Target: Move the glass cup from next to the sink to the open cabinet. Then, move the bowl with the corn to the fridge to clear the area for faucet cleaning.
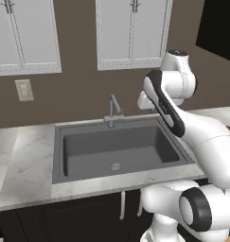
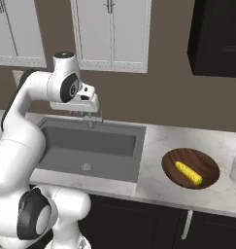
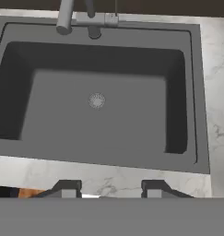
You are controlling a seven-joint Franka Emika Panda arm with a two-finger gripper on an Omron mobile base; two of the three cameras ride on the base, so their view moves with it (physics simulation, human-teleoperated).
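One rectangular dark-grey sink (image 3: 99, 115).

Even, soft rendered light — no glare, mild blur all round

The sink (image 3: 104, 106) is darkest along its inner walls, deepest at 9 and 3 o'clock in the hand view, while its floor stays a flat mid-grey. The marble counter (image 2: 158, 141) reads bright and washed out, its veins faint. The bowl (image 2: 191, 168) casts only a thin shadow at 6 o'clock. Edges look soft and slightly pixelated in every view — no bending at the borders.
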